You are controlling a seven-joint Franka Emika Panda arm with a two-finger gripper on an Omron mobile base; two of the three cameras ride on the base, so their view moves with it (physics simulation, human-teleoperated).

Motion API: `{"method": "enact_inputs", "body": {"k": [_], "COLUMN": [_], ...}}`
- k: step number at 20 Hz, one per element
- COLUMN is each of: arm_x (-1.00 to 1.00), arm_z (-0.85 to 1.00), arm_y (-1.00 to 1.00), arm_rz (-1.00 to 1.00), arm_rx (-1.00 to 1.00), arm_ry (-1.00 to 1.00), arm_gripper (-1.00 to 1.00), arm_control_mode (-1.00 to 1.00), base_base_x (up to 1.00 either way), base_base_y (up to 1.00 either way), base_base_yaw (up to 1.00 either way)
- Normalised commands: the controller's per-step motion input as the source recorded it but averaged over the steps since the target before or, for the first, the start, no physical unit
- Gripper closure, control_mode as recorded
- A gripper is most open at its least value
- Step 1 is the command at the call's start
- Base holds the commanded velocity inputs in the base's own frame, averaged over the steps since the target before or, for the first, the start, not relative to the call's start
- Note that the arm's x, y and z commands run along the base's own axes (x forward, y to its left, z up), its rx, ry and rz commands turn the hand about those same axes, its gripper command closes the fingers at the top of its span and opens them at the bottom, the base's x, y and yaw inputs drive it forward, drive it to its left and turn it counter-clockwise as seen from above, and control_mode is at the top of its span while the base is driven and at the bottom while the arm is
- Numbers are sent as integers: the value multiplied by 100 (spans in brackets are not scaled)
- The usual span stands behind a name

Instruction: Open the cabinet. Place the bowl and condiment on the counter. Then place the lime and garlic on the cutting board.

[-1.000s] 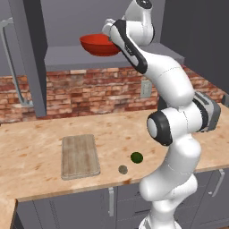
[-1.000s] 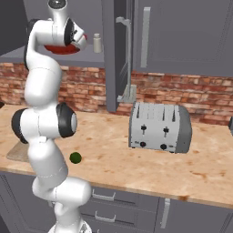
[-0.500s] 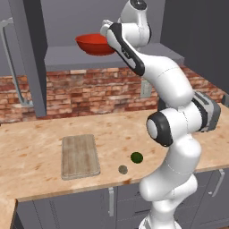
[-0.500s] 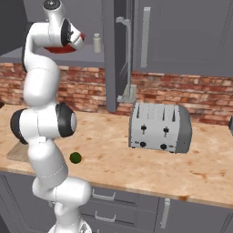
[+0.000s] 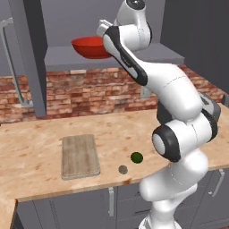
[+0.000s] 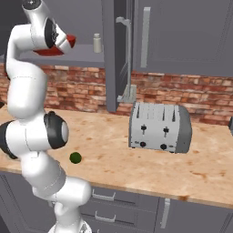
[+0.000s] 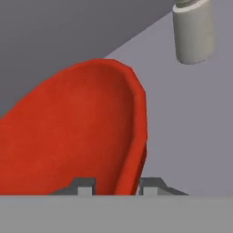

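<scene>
The cabinet stands open, and the red bowl is on its shelf. My gripper is shut on the bowl, one fingertip on each side of its rim. The hand reaches into the cabinet beside the bowl. A pale condiment bottle stands further back on the shelf. On the counter below lie the cutting board, the dark green lime and the grey-brown garlic, both off the board. The lime sits near the arm's base.
A silver toaster stands on the counter to the right. The open cabinet door with its long bar handle hangs edge-on between the shelf and the toaster. A brick backsplash runs behind.
The jaws have closed from wide open onto the bowl's rim. The bowl has shifted slightly left on the shelf.
</scene>
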Motion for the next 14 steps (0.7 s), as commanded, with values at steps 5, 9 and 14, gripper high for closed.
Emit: {"method": "enact_inputs", "body": {"k": [5, 9, 14], "arm_x": [-100, -100, -100], "arm_z": [-2, -15, -5], "arm_y": [25, 15, 1], "arm_rz": [-1, -7, -14], "arm_rx": [7, 4, 4], "arm_ry": [0, 0, 5], "arm_gripper": [100, 100, 100], "arm_control_mode": [-100, -100, -100], "base_base_x": [0, 0, 0], "base_base_y": [0, 0, 0], "base_base_yaw": [0, 0, 0]}}
